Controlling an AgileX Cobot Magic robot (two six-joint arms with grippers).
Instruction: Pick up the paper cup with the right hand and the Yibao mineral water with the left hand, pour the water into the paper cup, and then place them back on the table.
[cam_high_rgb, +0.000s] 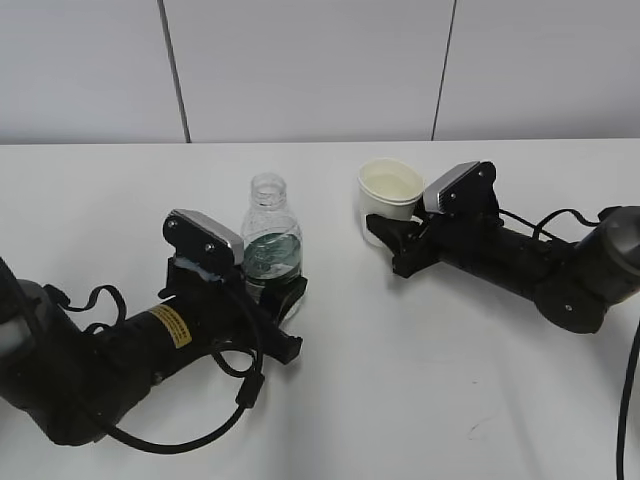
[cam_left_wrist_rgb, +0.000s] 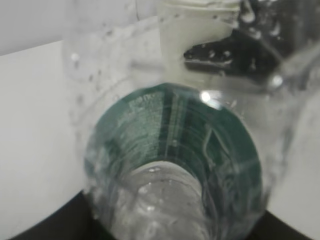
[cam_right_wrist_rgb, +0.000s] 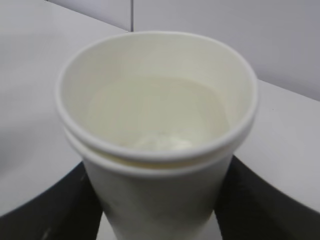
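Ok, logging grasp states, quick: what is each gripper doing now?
Left hand: closed on the Yibao mineral water.
Right hand: closed on the paper cup.

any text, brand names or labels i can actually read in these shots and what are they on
No text reads clearly enough to quote.
Yellow label on the left arm: dark print, too small to read.
Dark green label on the Yibao mineral water bottle: pale marks, blurred in the exterior view and distorted in the left wrist view, unreadable.
Paper cup: plain, no print visible.
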